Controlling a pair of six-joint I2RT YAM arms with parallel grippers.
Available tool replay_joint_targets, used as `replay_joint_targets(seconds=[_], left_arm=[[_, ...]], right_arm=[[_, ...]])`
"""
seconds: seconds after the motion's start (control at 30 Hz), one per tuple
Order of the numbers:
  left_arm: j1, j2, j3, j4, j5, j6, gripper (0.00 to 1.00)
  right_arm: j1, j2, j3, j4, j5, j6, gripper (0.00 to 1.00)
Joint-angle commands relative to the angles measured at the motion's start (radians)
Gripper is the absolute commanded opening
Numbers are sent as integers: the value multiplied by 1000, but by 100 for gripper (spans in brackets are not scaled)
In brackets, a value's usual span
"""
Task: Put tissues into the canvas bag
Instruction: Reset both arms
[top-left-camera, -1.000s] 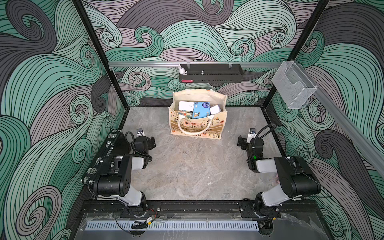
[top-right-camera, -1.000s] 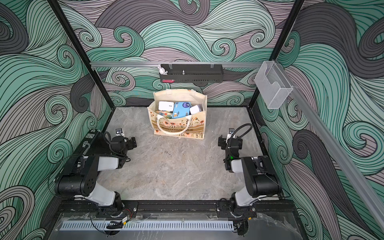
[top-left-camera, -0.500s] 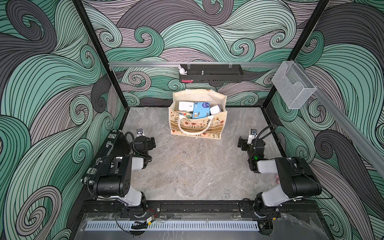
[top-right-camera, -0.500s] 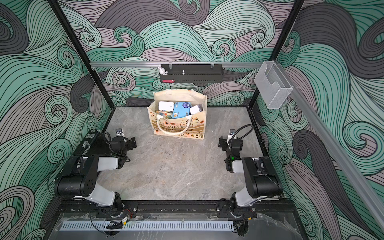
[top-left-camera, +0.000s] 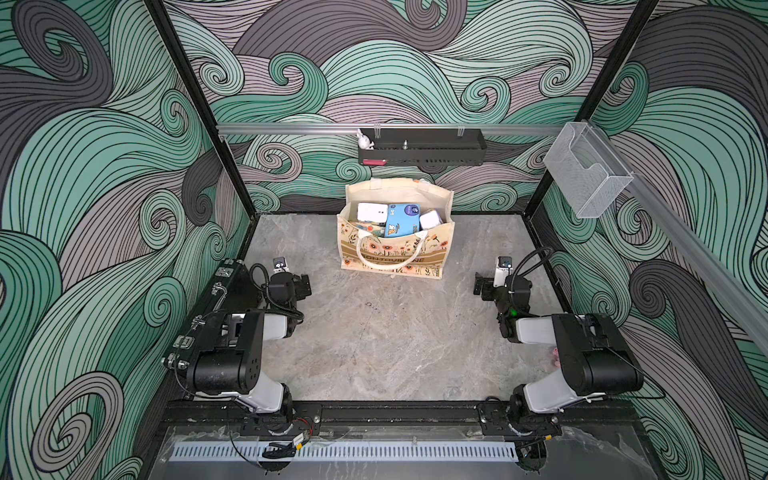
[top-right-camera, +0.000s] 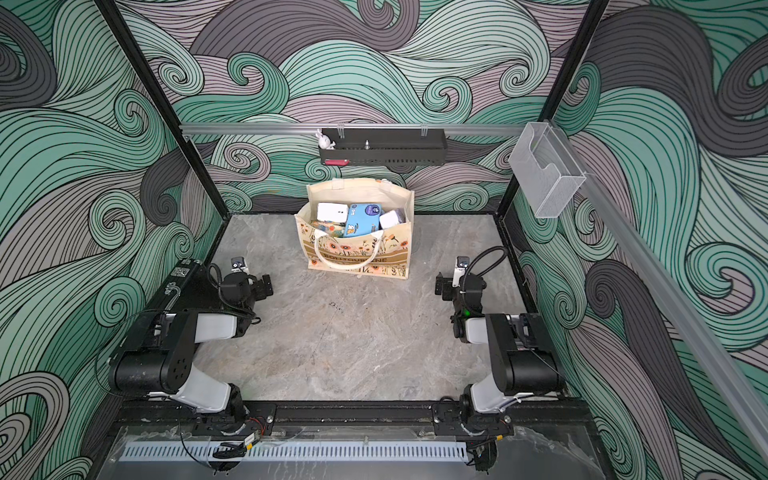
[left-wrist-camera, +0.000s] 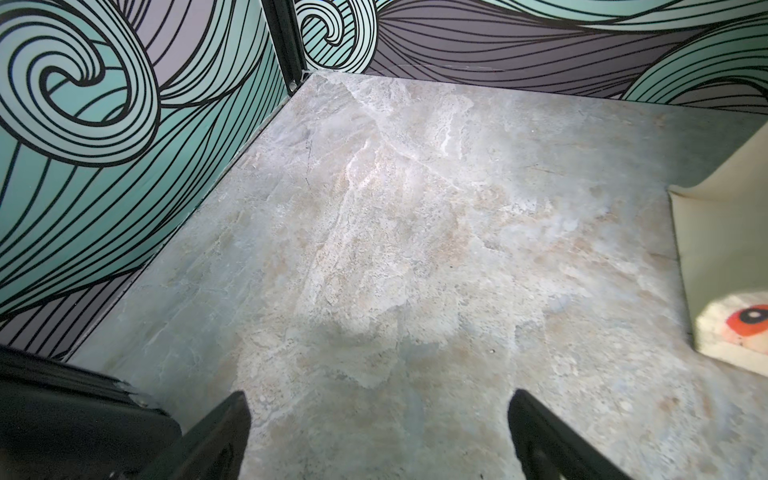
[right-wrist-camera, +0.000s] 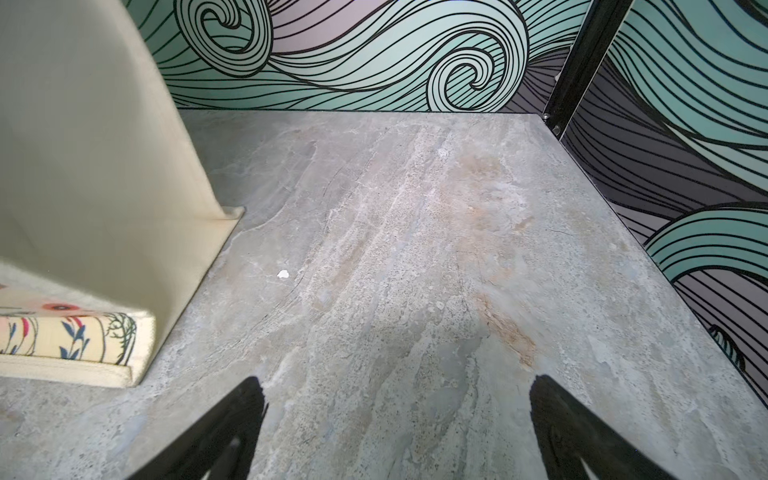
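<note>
Sitting upright at 12 o'clock, bag (top-left-camera: 395, 259) holds tissues (top-left-camera: 401, 220): likely light, soft, slick-wrapped; pinch across short sides. Left gripper (left-wrist-camera: 378, 415) and right gripper (right-wrist-camera: 399, 395) gape empty.

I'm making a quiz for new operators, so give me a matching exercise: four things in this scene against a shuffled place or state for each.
Things:
1. canvas bag
2. blue tissue pack
3. left gripper
4. black hard case

Places or states:
a. open and empty
b. lying along the left edge of the table
c. standing at the table's back middle
d. inside the bag

Pairs: 1-c, 2-d, 3-a, 4-b
</note>
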Motion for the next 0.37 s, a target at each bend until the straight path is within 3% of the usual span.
replay_joint_targets(seconds=[0.0,0.33], left_arm=[[-2,-17,19,-8,0,-5,99],[-1,-17,19,-8,1,-5,99]], right_arm=[[6,-10,14,-7,-13,10,99],[-5,-12,18,-17,-61,4,99]])
